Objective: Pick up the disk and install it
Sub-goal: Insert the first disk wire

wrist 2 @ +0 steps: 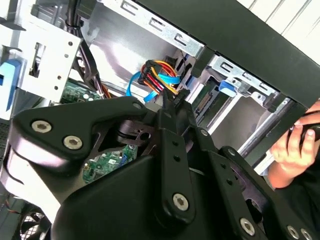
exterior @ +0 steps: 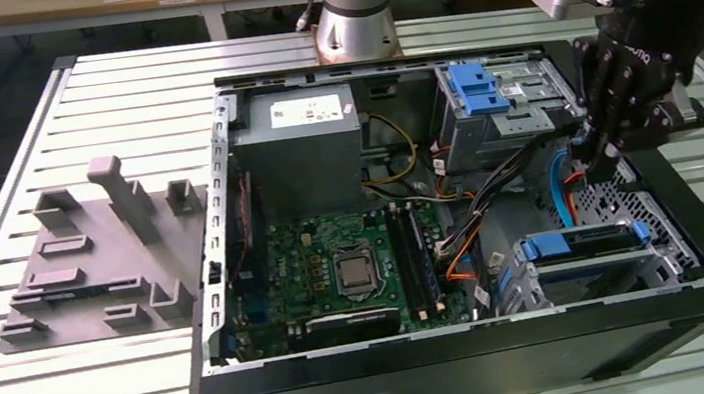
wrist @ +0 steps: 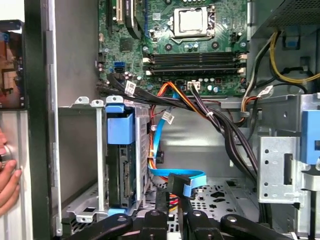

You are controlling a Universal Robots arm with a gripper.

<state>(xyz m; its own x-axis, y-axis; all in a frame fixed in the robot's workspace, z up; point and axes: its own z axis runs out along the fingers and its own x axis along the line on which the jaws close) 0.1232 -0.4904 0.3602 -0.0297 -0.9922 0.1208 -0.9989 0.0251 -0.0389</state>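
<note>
While the disk (wrist: 121, 167) sits in its metal bay (wrist: 100, 165) (blue frame around it), the hand (wrist: 173, 198) pinches the black plug (wrist: 177, 181) of the blue cable (wrist: 195, 176) nearby.

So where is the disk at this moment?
On the exterior view's right, the disk sits in the metal bay inside the computer case, near the gripper.

One disk (wrist: 121, 167), one motherboard (exterior: 334, 270), one case (exterior: 481, 368)
</note>
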